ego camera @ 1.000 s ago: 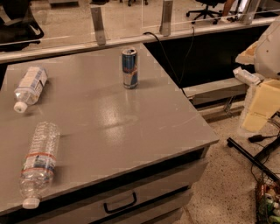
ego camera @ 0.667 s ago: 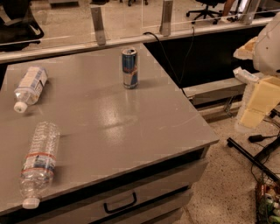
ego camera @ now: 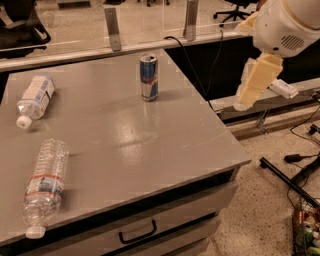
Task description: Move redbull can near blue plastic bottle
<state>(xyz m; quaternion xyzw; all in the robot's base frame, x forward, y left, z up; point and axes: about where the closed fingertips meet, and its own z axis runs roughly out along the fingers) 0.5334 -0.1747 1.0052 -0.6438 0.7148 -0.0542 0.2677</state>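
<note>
Slim aluminium redbull can (ego camera: 148, 77) stands upright, top centre of the smooth grey table (ego camera: 150, 145). The blue plastic bottle (ego camera: 35, 100) lies upper left, a ribbed clear bottle (ego camera: 44, 186) lower left. The cream gripper (ego camera: 242, 102) hangs upper right, off the table; it is open.

We seem to be in an office or lab workspace. A grey cabinet (ego camera: 150, 145) with a handled drawer (ego camera: 137, 232) stands on a speckled floor (ego camera: 260, 220). Rolling office chairs (ego camera: 235, 10) sit beyond a glass partition (ego camera: 150, 17), and cables (ego camera: 300, 160) trail at right. The gripper (ego camera: 243, 102) hangs beyond the cabinet's right edge.
</note>
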